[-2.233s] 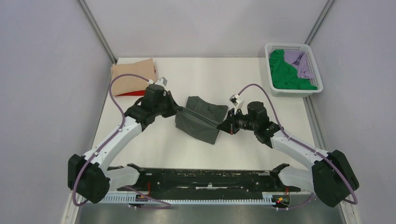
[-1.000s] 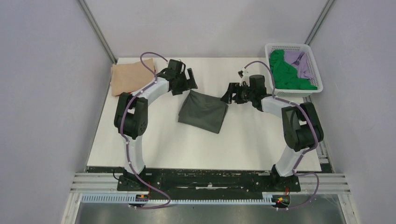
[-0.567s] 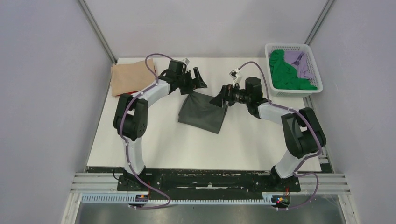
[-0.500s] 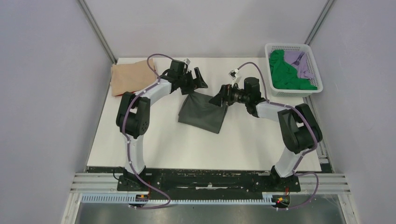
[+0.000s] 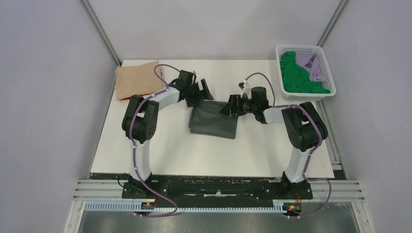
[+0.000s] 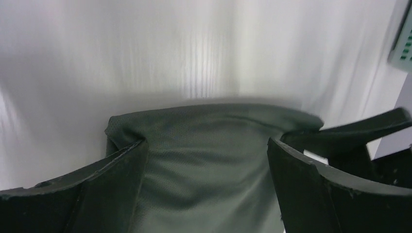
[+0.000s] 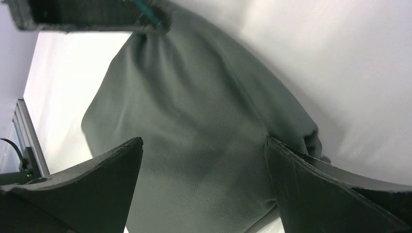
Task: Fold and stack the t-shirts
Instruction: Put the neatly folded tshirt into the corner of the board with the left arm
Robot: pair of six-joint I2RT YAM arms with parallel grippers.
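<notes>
A folded dark grey t-shirt (image 5: 214,124) lies mid-table. Both grippers sit low at its far edge. My left gripper (image 5: 201,93) is at the far left corner, open, its jaws (image 6: 206,143) straddling grey cloth (image 6: 204,184). My right gripper (image 5: 227,106) is at the far right corner, also open (image 7: 203,141) over the cloth (image 7: 194,97). Neither pinches the fabric. A folded tan t-shirt (image 5: 137,79) rests at the far left. Green (image 5: 296,77) and lilac (image 5: 311,63) t-shirts lie crumpled in the basket.
The white lattice basket (image 5: 300,48) stands at the far right corner. Grey walls close in both sides and the back. The arms' bases and a black rail (image 5: 214,187) run along the near edge.
Both grippers dropped onto the grey shirt's far edge and drew closer together. The shirt, tilted before, now lies squarer and slightly nearer. The right jaws went from closed to fully open.
</notes>
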